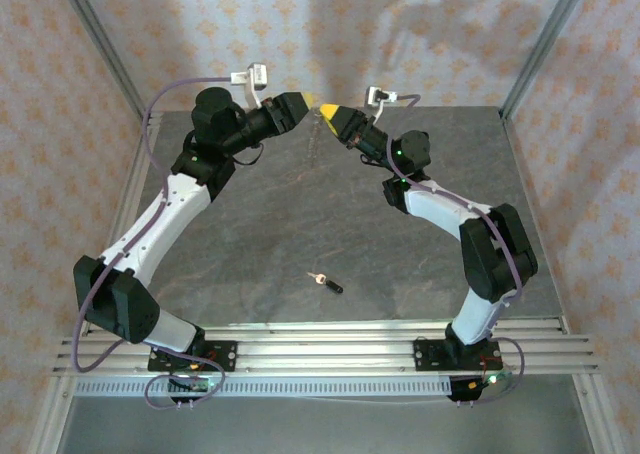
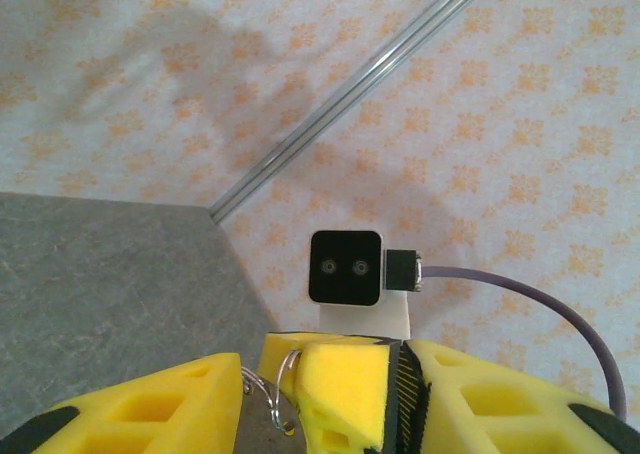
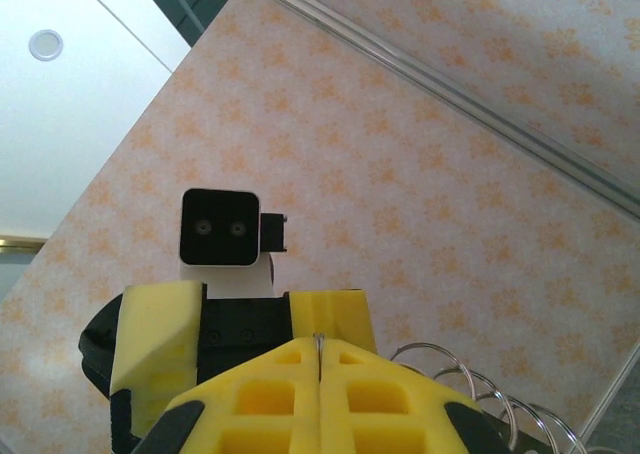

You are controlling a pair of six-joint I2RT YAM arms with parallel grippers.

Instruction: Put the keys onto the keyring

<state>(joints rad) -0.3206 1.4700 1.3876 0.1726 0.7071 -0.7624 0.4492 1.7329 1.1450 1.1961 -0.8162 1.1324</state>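
Note:
The key (image 1: 325,281), with a black head and a short pale blade, lies on the grey table (image 1: 250,244) near the front middle, far from both grippers. Both arms are raised at the far end, fingertips meeting. My right gripper (image 3: 320,339) is shut on a thin silvery wire, the keyring (image 3: 440,359), whose loops stick out to the right. In the left wrist view, my left gripper (image 2: 325,374) has its jaws partly apart around the right gripper's yellow tip. The keyring (image 2: 268,394) sits in the gap beside the left finger (image 2: 160,404).
The table is a grey slab fenced by metal posts (image 1: 105,44) and patterned walls. Each wrist camera faces the other (image 2: 345,266), (image 3: 218,227). The arm bases sit on rails (image 1: 320,349) at the near edge.

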